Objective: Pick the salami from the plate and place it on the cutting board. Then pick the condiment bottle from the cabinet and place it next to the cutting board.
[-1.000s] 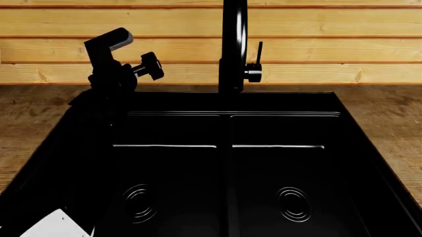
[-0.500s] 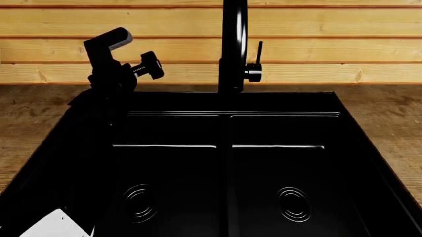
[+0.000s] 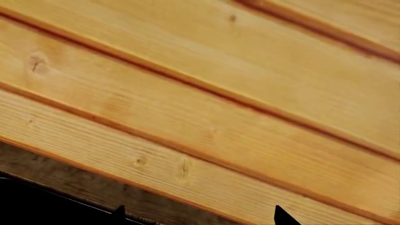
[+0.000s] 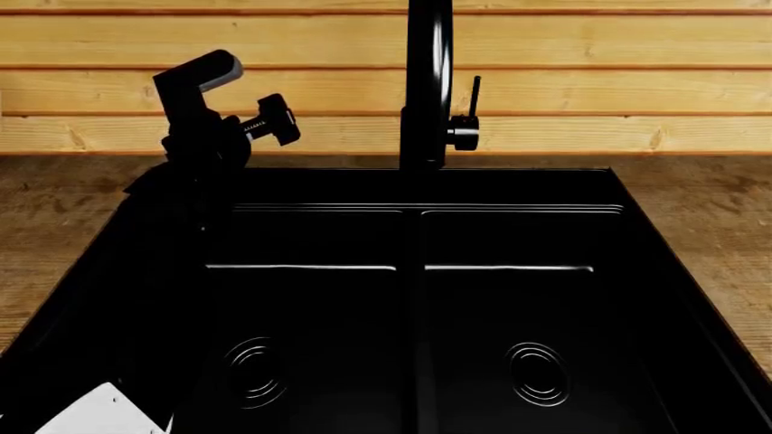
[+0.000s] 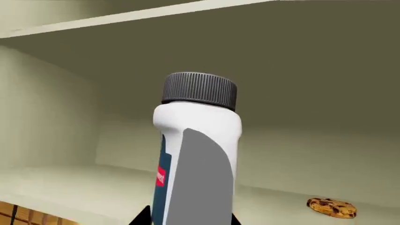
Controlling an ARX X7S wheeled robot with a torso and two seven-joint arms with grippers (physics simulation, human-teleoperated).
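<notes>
Nothing moved. Right gripper (image 5: pixel 190 220) hugs the condiment bottle (image 5: pixel 196 154), mid-frame; lift out slowly. Left gripper: can't tell.

From above we face the sink (image 4: pixel 422 298); our left wrist nears the shared plank wall (image 3: pixel 200 93), right wrist the bottle (image 5: pixel 196 159).

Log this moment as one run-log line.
stage: bottle pickup | right gripper: at bottle in cabinet | left gripper: above sink

A black double sink (image 4: pixel 675 298) with faucet (image 4: pixel 428 81); a cookie (image 5: pixel 332 207) in the cabinet.
</notes>
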